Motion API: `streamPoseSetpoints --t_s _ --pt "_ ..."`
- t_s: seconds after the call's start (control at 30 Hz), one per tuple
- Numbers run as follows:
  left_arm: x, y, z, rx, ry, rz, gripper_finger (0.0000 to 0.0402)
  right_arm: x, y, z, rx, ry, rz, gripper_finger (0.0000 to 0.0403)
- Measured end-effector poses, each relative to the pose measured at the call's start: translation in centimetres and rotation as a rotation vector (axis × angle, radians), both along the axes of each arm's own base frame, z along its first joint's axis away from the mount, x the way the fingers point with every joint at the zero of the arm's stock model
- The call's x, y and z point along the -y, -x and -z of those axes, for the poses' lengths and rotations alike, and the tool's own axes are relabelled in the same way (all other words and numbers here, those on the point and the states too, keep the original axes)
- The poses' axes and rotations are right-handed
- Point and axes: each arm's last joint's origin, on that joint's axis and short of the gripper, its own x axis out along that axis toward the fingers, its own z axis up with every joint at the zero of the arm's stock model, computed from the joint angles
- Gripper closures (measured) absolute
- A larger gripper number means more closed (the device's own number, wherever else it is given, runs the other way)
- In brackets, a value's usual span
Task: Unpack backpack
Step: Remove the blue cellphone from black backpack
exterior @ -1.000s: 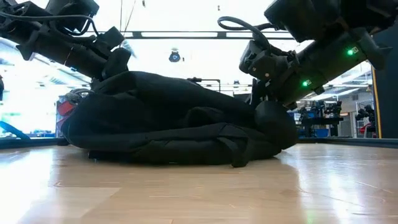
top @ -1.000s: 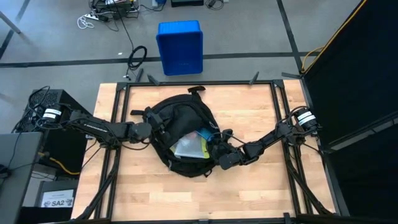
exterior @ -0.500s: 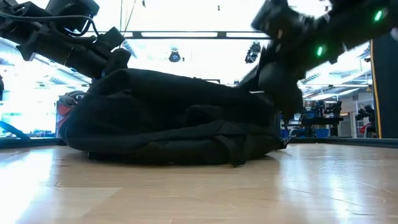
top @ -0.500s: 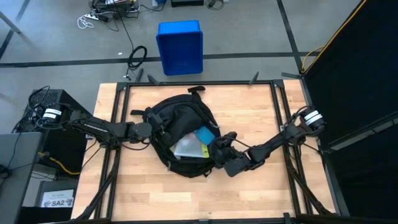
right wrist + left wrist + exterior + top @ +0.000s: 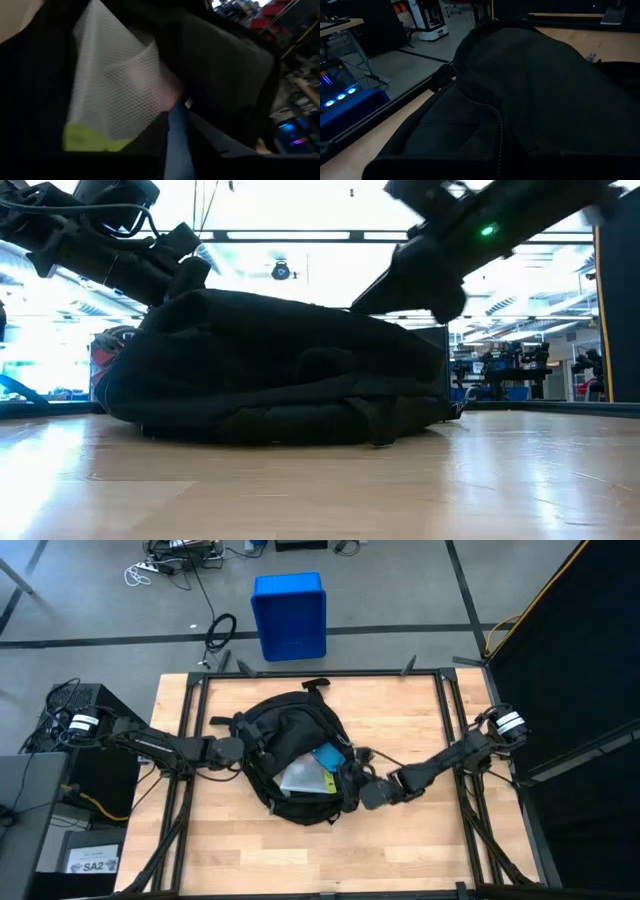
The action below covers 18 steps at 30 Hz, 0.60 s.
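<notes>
- The backpack (image 5: 288, 768) is lying flat at the middle of the wooden table (image 5: 400, 850), its main opening facing up and toward the right arm.
- Inside the opening, a white mesh pouch (image 5: 300, 777) with a yellow-green edge and a blue flat item (image 5: 328, 757) are showing, touching each other; neither is out yet.
- The left gripper (image 5: 243, 750) is sitting clamped shut at the backpack's left edge, apparently pinching fabric near the zipper (image 5: 497, 125); exactly what it pinches is not clear.
- The right gripper (image 5: 352, 787) is sitting at the right rim of the opening, aimed in at the pouch; its own fingers are slightly open, though I cannot tell whether they are moving.
- Judged step: reaching in for the first item, most likely the mesh pouch or the blue item beside it.
- To do it well: the left side should be holding the flap taut so the mouth is staying open.
- The right fingers should be opening enough before going in, then closing on the pouch's exposed corner only, not on the black lining.
- Pulling should be going up and out toward the bare table on the right, slow enough that the bag is not dragging along.
- Risk: snagging a strap or grabbing both items at once, since they overlap.
- The blue plastic bin (image 5: 289, 614) is standing on the floor beyond the table, well apart.
</notes>
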Motion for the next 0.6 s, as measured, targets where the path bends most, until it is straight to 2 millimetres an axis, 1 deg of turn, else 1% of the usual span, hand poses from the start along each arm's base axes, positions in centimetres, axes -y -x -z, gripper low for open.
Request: streamPoseSetpoints --t_s 0.1,0.17,0.23,0.3,0.37,0.4,0.6 --pt "0.0 0.0 0.0 0.000 0.000 0.000 0.0402 1.2 -1.1 -0.7 -0.023 -0.077 -0.044 0.0278" --pt "0.0 0.0 0.0 -0.001 0.000 0.000 0.0402 1.8 -1.5 -1.0 -0.059 -0.133 -0.041 0.0242" --pt "0.0 0.0 0.0 -0.001 0.000 0.000 0.0402 2.0 -1.6 -1.2 -0.113 -0.149 -0.021 0.0210" --pt "0.0 0.0 0.0 -0.001 0.000 0.000 0.0402 2.0 -1.6 -1.3 -0.128 -0.165 -0.003 0.0184" --pt "0.0 0.0 0.0 0.000 0.000 0.000 0.0402 2.1 -2.0 -0.8 -0.139 -0.172 0.007 0.0165" --pt "0.0 0.0 0.0 0.001 0.000 0.000 0.0402 2.1 -2.0 -0.1 -0.163 -0.167 0.009 0.0158" --pt "0.0 0.0 0.0 0.005 0.006 0.007 0.0402 2.8 -3.6 3.2 -0.228 -0.169 0.066 0.0134"
